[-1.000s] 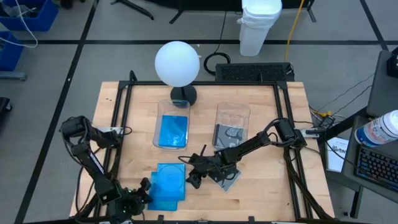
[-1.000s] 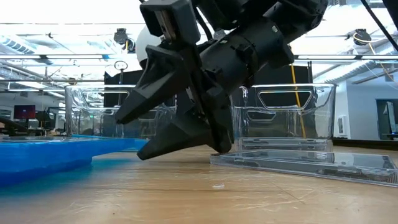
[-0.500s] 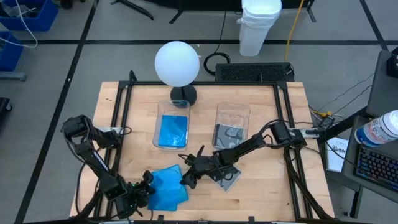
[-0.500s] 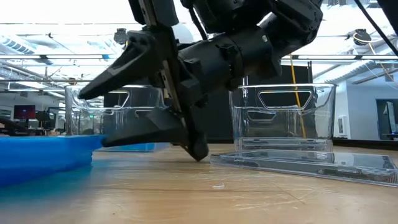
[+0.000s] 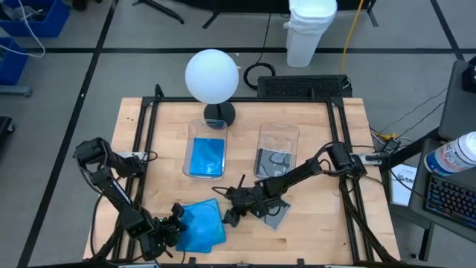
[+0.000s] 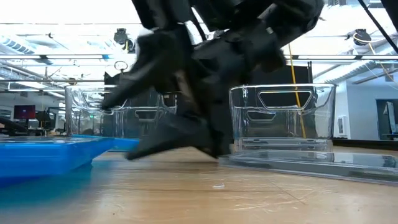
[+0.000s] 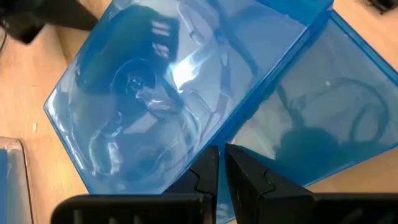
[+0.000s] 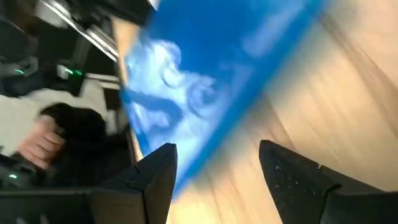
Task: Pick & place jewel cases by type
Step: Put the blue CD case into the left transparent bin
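Two bright blue jewel cases (image 5: pixel 202 227) lie stacked near the table's front edge, the upper one (image 7: pixel 155 93) skewed across the lower (image 7: pixel 336 106). My left gripper (image 5: pixel 177 223) is shut at the upper case's near corner. My right gripper (image 5: pixel 227 206) is open just right of the blue cases; their edge (image 8: pixel 205 93) shows beyond its fingers, and nothing is between them. A clear/grey jewel case (image 5: pixel 274 214) lies flat on the table under the right arm, also seen in the low view (image 6: pixel 311 163). My left gripper (image 7: pixel 221 158) has its shut fingertips against the near corner (image 7: pixel 200 152) of the upper blue case. It comes slanting down from the table's near left. The case lies flat on the lower one, turned askew; the fingers hide the exact spot they touch.
Two clear tubs stand mid-table: the left one (image 5: pixel 187 149) holds blue cases, the right one (image 5: pixel 260 149) holds grey ones. A white globe lamp (image 5: pixel 212 74) stands behind them. A black frame (image 5: pixel 145 134) runs round the tabletop.
The blue cases, square to the table a second ago, have been turned askew and have slid a little. My left gripper has moved slightly toward the far side with them. My right gripper has rolled at the wrist and stayed open beside the cases.
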{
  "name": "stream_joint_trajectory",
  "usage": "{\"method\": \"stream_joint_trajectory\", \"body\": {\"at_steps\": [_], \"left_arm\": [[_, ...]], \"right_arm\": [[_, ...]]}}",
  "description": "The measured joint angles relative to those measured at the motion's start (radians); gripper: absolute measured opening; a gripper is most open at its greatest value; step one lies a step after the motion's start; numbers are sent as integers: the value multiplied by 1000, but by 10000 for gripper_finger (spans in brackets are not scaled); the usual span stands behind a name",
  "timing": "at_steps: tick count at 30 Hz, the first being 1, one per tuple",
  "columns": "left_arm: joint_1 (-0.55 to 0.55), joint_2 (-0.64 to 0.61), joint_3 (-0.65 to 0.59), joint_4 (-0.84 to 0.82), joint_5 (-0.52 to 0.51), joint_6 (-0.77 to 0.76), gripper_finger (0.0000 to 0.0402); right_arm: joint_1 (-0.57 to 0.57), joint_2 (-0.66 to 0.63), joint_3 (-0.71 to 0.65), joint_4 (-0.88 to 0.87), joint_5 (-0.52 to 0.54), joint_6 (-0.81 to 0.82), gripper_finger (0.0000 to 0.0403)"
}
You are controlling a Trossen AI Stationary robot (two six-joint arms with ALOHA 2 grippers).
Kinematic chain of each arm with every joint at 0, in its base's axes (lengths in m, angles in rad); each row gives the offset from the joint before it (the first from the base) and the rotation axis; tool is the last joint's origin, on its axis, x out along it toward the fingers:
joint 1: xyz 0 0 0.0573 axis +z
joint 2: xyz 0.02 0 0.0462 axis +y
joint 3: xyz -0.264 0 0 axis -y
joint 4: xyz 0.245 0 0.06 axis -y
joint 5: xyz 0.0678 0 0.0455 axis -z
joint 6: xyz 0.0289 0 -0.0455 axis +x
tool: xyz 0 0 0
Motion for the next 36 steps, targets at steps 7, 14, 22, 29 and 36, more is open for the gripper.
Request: {"method": "stream_joint_trajectory", "body": {"at_steps": [7,14,22,29,36], "left_arm": [[0,0,0,3,0,-9,37],[-1,0,-1,2,-1,-14,37],[0,0,-1,6,-22,-16,37],[0,0,-1,31,-27,-12,37],[-1,-1,-1,30,-26,-24,37]], "right_arm": [[8,-50,-4,-109,16,29,219],[50,-45,-3,-85,45,126,219],[108,-45,-3,-78,93,192,219],[119,-41,-4,-21,143,169,219],[118,-19,-1,46,150,131,219]]}}
